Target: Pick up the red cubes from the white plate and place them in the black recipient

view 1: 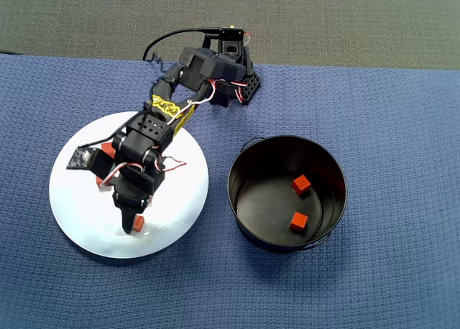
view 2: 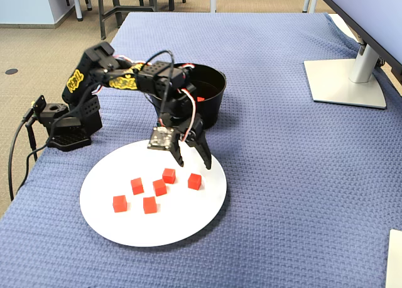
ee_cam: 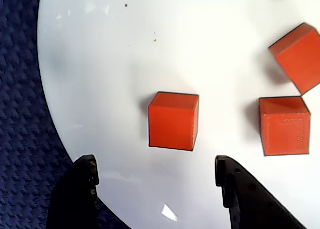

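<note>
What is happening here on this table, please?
A small robot arm is moving red cubes from the white plate into the black pot. Two cubes already lie inside the pot. In the fixed view six cubes remain on the plate. The gripper is open and hangs low over the plate's edge, with one cube just ahead of its fingers, not yet grasped. It looks ready to close on that cube next.
</note>
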Motion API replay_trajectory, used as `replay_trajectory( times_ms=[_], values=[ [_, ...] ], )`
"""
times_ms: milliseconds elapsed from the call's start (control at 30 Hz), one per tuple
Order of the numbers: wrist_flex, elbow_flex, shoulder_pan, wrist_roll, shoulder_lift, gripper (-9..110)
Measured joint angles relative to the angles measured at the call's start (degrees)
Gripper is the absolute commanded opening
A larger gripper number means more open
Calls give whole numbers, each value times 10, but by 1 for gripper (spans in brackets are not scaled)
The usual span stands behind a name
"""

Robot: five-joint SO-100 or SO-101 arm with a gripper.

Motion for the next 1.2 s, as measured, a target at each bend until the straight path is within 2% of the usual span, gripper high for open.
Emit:
replay_trajectory(
  times_ms=[867, 1200],
  values=[
    [4, -103, 2, -8, -113, 13],
    [4, -117, 6, -17, -132, 0]
  ],
)
